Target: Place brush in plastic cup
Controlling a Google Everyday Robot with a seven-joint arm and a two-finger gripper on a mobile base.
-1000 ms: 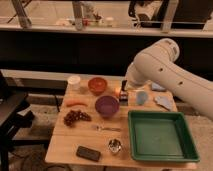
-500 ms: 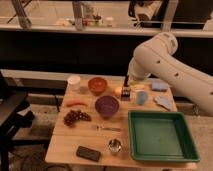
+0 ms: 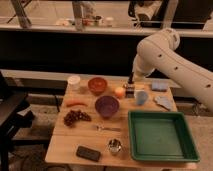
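The plastic cup [image 3: 141, 97] is a small pale blue-grey tumbler standing upright right of centre on the wooden table [image 3: 65, 142]. My gripper [image 3: 131, 81] hangs from the white arm that reaches in from the right, just behind and left of the cup, near the table's back. A small dark thing, probably the brush [image 3: 129, 88], sits right below the gripper, between an orange ball [image 3: 119, 92] and the cup. I cannot tell whether the gripper holds it.
A purple bowl [image 3: 107, 106], red-orange bowl [image 3: 97, 85], white cup [image 3: 74, 81], carrot [image 3: 76, 103], grapes [image 3: 75, 117], a utensil [image 3: 107, 128], metal cup [image 3: 115, 146] and black block [image 3: 87, 153] lie left. A green tray [image 3: 160, 150] is front right, a blue sponge [image 3: 160, 86] and cloth [image 3: 164, 102] back right.
The arm has swung back to the right, so the gripper now sits a little farther back. The plastic cup is fully uncovered.
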